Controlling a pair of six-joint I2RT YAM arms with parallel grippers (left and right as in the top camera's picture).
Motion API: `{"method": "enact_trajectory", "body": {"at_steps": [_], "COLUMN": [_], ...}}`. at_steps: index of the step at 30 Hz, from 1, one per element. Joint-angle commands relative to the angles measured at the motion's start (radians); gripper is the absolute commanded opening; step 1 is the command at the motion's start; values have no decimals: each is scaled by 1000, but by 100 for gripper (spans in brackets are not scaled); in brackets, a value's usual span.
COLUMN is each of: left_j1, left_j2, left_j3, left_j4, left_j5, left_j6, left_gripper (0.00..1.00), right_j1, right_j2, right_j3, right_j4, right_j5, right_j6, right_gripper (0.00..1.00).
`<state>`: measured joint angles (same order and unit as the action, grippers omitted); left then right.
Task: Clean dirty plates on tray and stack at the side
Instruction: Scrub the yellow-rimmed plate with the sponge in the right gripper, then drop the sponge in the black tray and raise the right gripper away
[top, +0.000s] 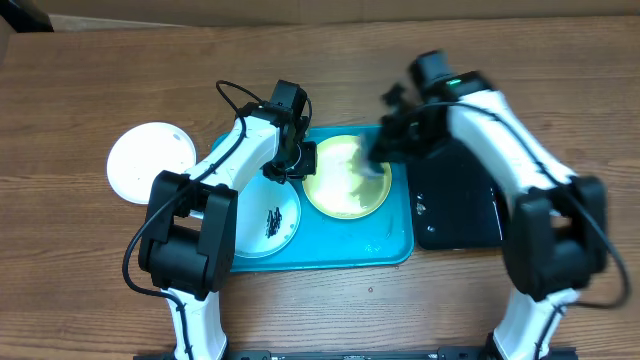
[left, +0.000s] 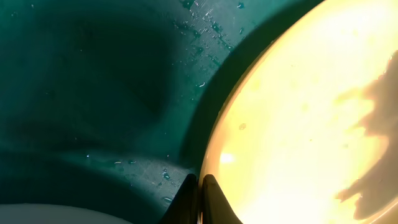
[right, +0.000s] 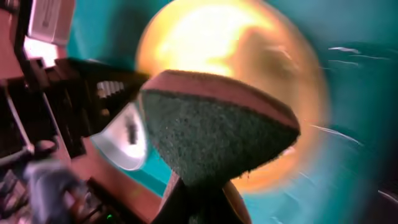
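Note:
The lime-green plate (top: 345, 180) lies in the turquoise tray (top: 390, 255), with the light blue plate (top: 268, 222), dotted with dark specks, to its left. The white plate (top: 150, 160) sits on the table left of the tray. My left gripper (top: 300, 160) is shut on the green plate's left rim; the left wrist view shows its gripper (left: 200, 186) pinching the glowing plate (left: 298, 124). My right gripper (top: 385, 140), blurred, holds a sponge (right: 211, 130) over the green plate (right: 249, 50), with its gripper (right: 205, 186) shut on the sponge's lower end.
A glossy black tray (top: 455, 205) lies right of the turquoise one, under the right arm. Water drops speckle the tray floor (left: 93, 93). The table is brown wood, with cardboard along the back edge.

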<state>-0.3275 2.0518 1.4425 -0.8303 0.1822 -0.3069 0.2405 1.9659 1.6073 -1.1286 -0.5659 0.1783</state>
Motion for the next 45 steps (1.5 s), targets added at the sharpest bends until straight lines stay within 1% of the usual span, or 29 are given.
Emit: {"method": "enact_trajectory", "body": {"at_steps": [1, 5, 8, 15, 18, 21, 23, 24, 26, 27, 28, 33, 36, 40, 42, 45], "left_j1": [-7, -7, -7, -7, -7, -7, -7, -7, -7, -7, -7, -7, -7, -8, -9, -12], "left_j2": [0, 0, 0, 0, 0, 0, 0, 0, 0, 0, 0, 0, 0, 1, 1, 2], "left_j3": [2, 2, 2, 2, 2, 2, 2, 2, 2, 2, 2, 2, 2, 2, 2, 0], "left_j4": [-3, -3, -3, -3, -3, -3, -3, -3, -3, -3, -3, -2, -2, 3, 8, 18], "left_j5": [2, 2, 2, 2, 2, 2, 2, 2, 2, 2, 2, 2, 2, 2, 2, 2], "left_j6": [23, 22, 22, 22, 22, 22, 22, 22, 22, 22, 22, 22, 22, 11, 11, 11], "left_gripper": [4, 4, 4, 4, 4, 4, 4, 4, 4, 4, 4, 4, 7, 12, 15, 17], "right_j1": [-67, -133, -144, -144, -145, -145, -145, -145, -145, -145, -145, -158, -186, -269, -325, -423], "right_j2": [-72, -72, -71, -71, -71, -71, -71, -71, -71, -71, -71, -71, -71, -71, -71, -69], "right_j3": [29, 9, -46, -232, -278, -286, -286, -286, -286, -284, -280, -195, -111, -5, 11, 9], "right_j4": [-70, -160, -146, 18, 76, 99, 104, 104, 103, 100, 95, 65, 40, 15, 23, 33], "right_j5": [220, 518, 645, 812, 816, 800, 796, 788, 770, 763, 763, 768, 767, 767, 767, 763], "right_j6": [-34, -17, -16, -27, -53, -53, -53, -53, -53, -53, -53, -52, -45, -21, -18, -15], "right_gripper": [4, 4, 4, 4, 4, 4, 9, 18, 50, 62, 66, 66, 66, 66, 68, 72]}}
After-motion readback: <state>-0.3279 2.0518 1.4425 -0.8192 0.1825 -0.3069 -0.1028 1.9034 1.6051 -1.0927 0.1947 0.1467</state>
